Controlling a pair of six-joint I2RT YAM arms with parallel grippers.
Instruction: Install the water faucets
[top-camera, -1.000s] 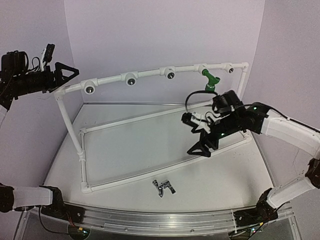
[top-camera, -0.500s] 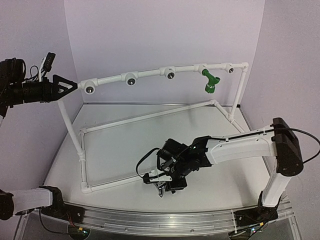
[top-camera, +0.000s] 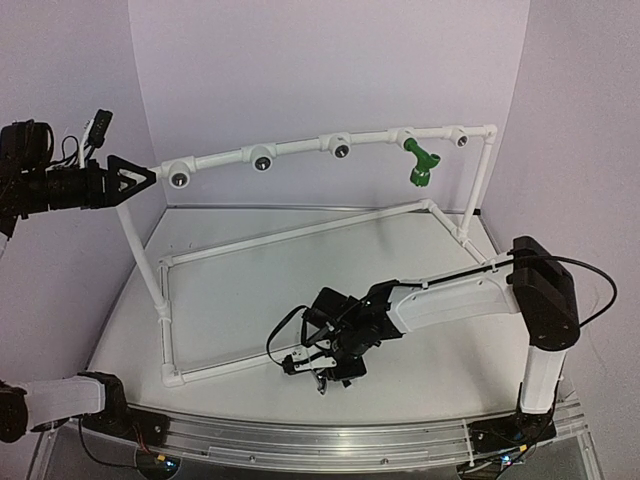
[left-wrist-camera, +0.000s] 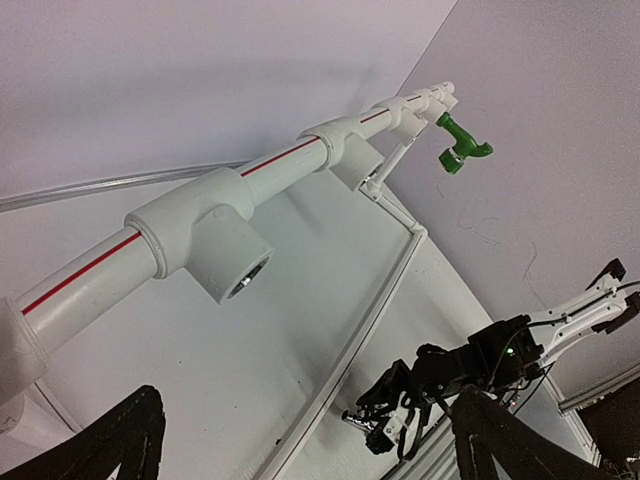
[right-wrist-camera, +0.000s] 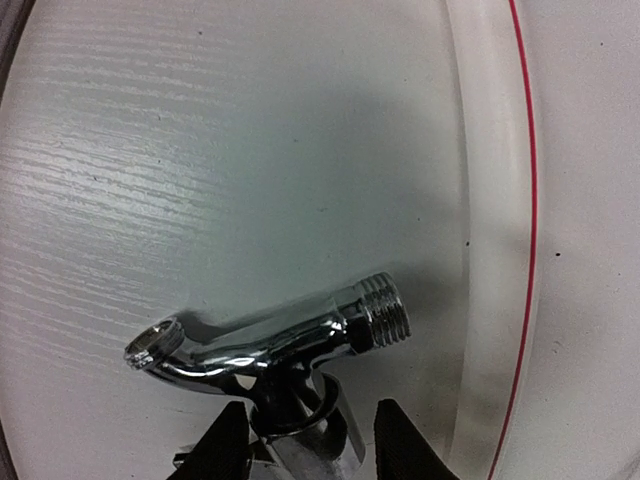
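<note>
The silver chrome water faucet (right-wrist-camera: 270, 345) lies on the white table near the front pipe, threaded end toward the pipe. My right gripper (right-wrist-camera: 305, 440) reaches down over it (top-camera: 322, 378), its fingers flanking the lever handle, with a thin gap still showing at the right finger (right-wrist-camera: 405, 445). The green water faucet (top-camera: 420, 165) hangs from the top rail near its right end (left-wrist-camera: 460, 150). My left gripper (top-camera: 150, 175) hovers open and empty just left of the leftmost white fitting (top-camera: 180, 178), which shows close up in the left wrist view (left-wrist-camera: 235, 265).
A white pipe frame (top-camera: 300, 232) stands on the table, and its top rail carries several fittings with dark holes (top-camera: 262, 160). The frame's front pipe (right-wrist-camera: 495, 250) runs right beside the chrome faucet. Purple walls close in behind and at the sides.
My right arm swung from near the frame's right side down to the chrome faucet at the front, and its jaws narrowed around the handle. The left gripper shifted slightly.
</note>
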